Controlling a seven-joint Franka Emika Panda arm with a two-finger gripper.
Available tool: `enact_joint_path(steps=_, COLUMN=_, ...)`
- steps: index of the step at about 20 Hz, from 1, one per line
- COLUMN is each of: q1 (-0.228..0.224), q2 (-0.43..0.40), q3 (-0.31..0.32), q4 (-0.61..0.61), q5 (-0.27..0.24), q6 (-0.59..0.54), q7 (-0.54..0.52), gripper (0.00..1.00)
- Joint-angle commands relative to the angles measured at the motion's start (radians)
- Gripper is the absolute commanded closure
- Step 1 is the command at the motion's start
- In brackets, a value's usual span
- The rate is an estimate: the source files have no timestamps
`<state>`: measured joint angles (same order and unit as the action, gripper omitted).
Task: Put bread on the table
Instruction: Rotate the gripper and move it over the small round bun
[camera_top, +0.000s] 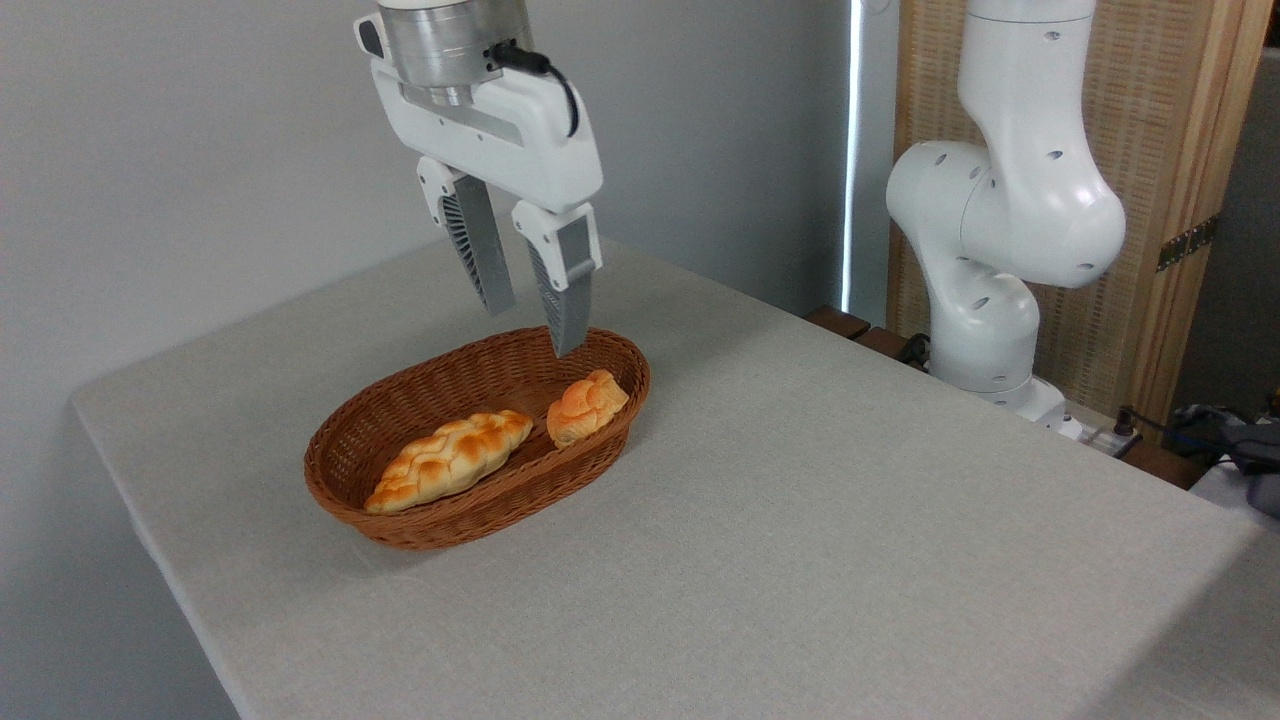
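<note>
The bread (586, 406), a small knotted bun with an orange glazed crust, lies in the right end of a brown wicker basket (420, 520), leaning on its wall. The basket rests on the table (850, 500), which is covered in light grey-beige cloth. My gripper (532, 326) hangs above the basket's far rim, a little up and left of the bread. Its two grey fingers are apart and hold nothing, so it is open.
A longer braided golden loaf (450, 458) lies in the basket to the left of the bread. The arm's white base (990, 300) stands off the table's far right edge. The table's left edge runs close to the basket.
</note>
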<state>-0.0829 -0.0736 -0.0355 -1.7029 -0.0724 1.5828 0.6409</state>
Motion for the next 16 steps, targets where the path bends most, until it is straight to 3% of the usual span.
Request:
enact_joint_path(steps=1, q1=-0.003, q2=-0.048, q3=-0.003, q4=-0.05, q5=-0.017, q6=0.028, q7=0.178, gripper=0.0)
enact_joint_path(steps=11, q1=-0.003, q2=-0.104, q3=-0.035, q4=-0.168, q5=-0.009, q6=0.022, q7=0.711, gripper=0.0)
enact_joint_path(steps=16, q1=-0.003, q2=-0.14, q3=-0.066, q4=-0.248, q5=-0.007, q6=0.029, q7=0.908, gripper=0.0)
